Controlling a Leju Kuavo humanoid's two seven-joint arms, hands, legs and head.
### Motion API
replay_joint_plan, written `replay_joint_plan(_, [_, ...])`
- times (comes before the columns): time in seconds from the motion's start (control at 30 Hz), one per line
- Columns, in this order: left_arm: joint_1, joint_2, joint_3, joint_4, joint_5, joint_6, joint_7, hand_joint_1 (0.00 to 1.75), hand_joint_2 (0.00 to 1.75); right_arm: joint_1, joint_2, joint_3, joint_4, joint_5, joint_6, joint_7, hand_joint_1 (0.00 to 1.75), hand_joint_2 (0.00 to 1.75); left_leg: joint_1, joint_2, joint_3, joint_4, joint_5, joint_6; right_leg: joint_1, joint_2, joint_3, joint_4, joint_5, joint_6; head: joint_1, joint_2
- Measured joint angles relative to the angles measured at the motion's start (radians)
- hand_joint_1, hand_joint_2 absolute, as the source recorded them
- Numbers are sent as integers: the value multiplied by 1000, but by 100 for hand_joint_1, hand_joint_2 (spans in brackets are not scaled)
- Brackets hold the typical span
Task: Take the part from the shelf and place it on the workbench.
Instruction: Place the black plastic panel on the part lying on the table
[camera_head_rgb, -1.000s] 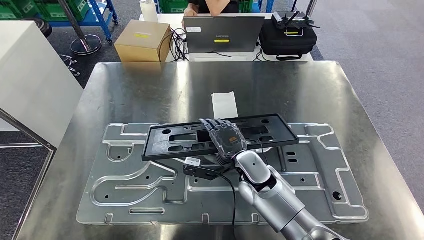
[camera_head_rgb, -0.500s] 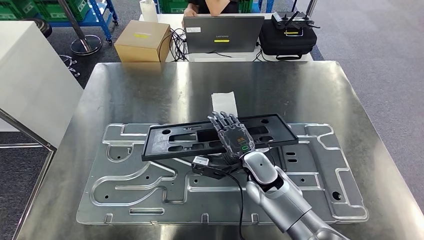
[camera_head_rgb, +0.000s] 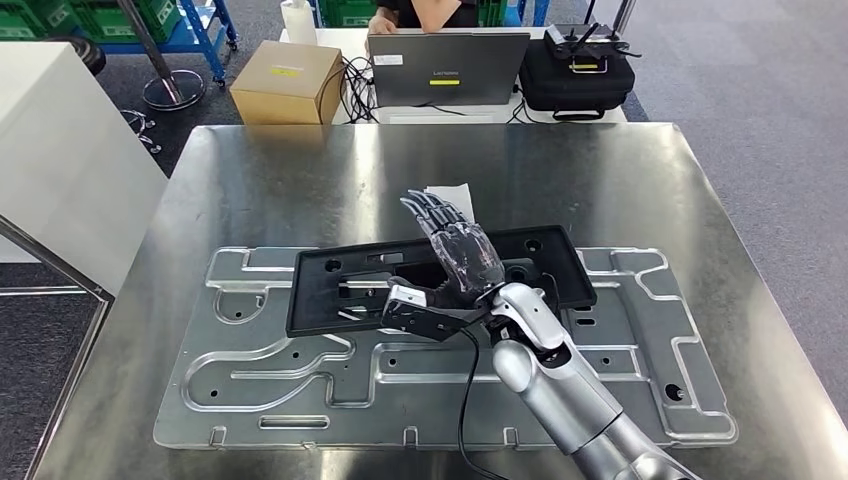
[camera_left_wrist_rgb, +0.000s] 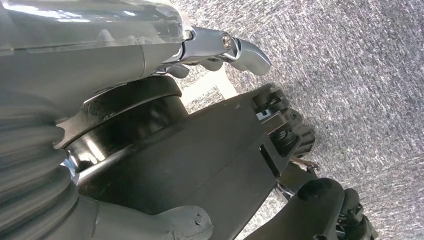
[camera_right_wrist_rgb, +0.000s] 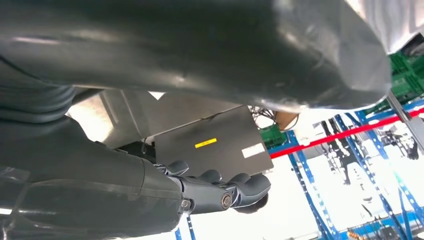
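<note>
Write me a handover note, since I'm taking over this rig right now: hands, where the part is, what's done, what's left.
Right hand: raised above the black plastic part, fingers spread, holding nothing.
Left hand: hangs over grey carpet; whether it is open cannot be told.
Part: lies flat on the large stamped metal panel on the steel workbench, a white paper slip just beyond it.
Done: part looks placed and released.
Left: probably just draw the right arm back clear of it.
</note>
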Motion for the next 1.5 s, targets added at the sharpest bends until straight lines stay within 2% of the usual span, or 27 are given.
replay_joint_plan(0.27, [0, 0, -7, 0, -1, -1, 0, 0, 175, -2, 6, -3, -15, -11, 0, -6, 0, 0, 0, 0, 0, 0, 0, 0, 0, 0, 1, 0, 0, 0, 0, 0])
replay_joint_plan(0.5, [-4, -5, -13, 0, -4, -9, -4, 0, 175, -51, 64, 39, -4, -18, 16, -13, 0, 0, 0, -1, 1, 0, 0, 0, 0, 0, 1, 0, 0, 0, 0, 0])
replay_joint_plan(0.63, [-13, -10, -17, 0, 4, -19, -4, 0, 0, -76, 85, 69, 16, -18, 12, 8, 0, 0, 0, -1, 1, 0, 0, 0, 0, -1, 1, 0, 0, 0, 0, 0])
replay_joint_plan(0.97, [-36, -14, -21, 0, 38, -42, -12, 0, 0, -90, 93, 111, 52, -25, -34, 10, 0, 0, -1, 1, 1, 3, -2, 4, -4, -1, 4, -4, 2, 4, 0, 0])
replay_joint_plan(1.07, [-37, -14, -22, 0, 41, -41, -9, 0, 0, -91, 98, 121, 55, -22, -39, 11, 0, 0, -2, 1, 1, 3, -1, 9, -5, -1, 6, -8, 5, 11, 0, 0])
replay_joint_plan(1.13, [-39, -15, -25, 0, 41, -34, -2, 0, 0, -93, 102, 125, 57, -21, -44, 14, 0, 0, 4, 3, 5, -6, 9, 17, -2, 0, 4, -3, 0, 18, 0, 0])
replay_joint_plan(1.2, [-43, -17, -30, 0, 41, -27, 6, 0, 0, -95, 105, 129, 61, -22, -52, 18, 0, 0, 11, 6, 9, -17, 18, 24, -1, 0, -22, 56, -40, 25, 3, 0])
replay_joint_plan(1.27, [-45, -17, -33, 0, 41, -25, 11, 0, 0, -94, 106, 132, 66, -22, -57, 20, 0, 0, 11, 8, 9, -17, 19, 26, -4, -3, -82, 183, -98, 30, 4, 0])
replay_joint_plan(1.3, [-46, -17, -34, 0, 41, -25, 13, 0, 0, -92, 106, 133, 70, -22, -57, 21, 0, 0, 11, 8, 8, -16, 19, 26, -5, -4, -110, 239, -114, 31, 4, 0])
replay_joint_plan(1.33, [-46, -17, -34, 0, 41, -24, 14, 0, 0, -90, 106, 134, 74, -23, -57, 21, 0, 0, 11, 8, 7, -14, 19, 26, -6, -4, -125, 266, -110, 32, 4, 0])
replay_joint_plan(1.37, [-46, -17, -35, 0, 41, -23, 17, 0, 0, -89, 106, 135, 77, -24, -57, 22, 0, 0, 11, 7, 7, -12, 18, 25, -7, -5, -122, 256, -88, 31, 4, 0])
replay_joint_plan(1.43, [-47, -18, -37, 0, 41, -20, 23, 0, 0, -91, 107, 136, 82, -26, -59, 22, 0, 0, 11, 6, 6, -6, 14, 21, -7, -5, -72, 144, -19, 24, 4, 0])
replay_joint_plan(1.5, [-50, -19, -42, 0, 41, -15, 31, 0, 0, -94, 110, 137, 85, -27, -62, 22, 0, 0, 9, 5, 0, 0, 11, 13, -1, -4, -22, 40, 16, 14, 4, 0])
